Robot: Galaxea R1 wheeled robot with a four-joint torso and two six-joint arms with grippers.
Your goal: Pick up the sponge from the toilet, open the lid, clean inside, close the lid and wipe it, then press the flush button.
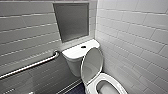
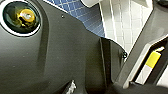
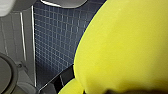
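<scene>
- Gripping the sponge with the right gripper: fingers closed on it, themselves hard to make out behind the yellow mass.
- Noted as bright yellow and rounded, held clear of the ground and pressed up very close to the right wrist camera.
- Recorded beneath the sponge: floor of small dark blue mosaic tiles, meeting a strip of white wall tile.
- Unable to tell for the left gripper whether set wide or narrow; seen beside the robot's dark plate, over the same blue mosaic and white tile.
- Located in the head view: the toilet, white and glossy, standing in a corner against the back wall and just beside the right-hand wall.
- Found raised: the lid, near upright, leaning back toward the tank, inner face turned to the camera.
- Found lowered: the seat, lying as a ring on the bowl, bowl interior open to view from above.
- Confirmed on the flat tank top, at its centre: the flush button, small, dark, round, uncovered.
- Logged to the left of the tank: a metal grab bar, fixed to the wall and sloping up toward the tank.
- Logged above the tank: a recessed grey panel set into the wall.
- Entered for surroundings: white brick-pattern tiled walls on both sides of the corner, darker band low on the left.
</scene>
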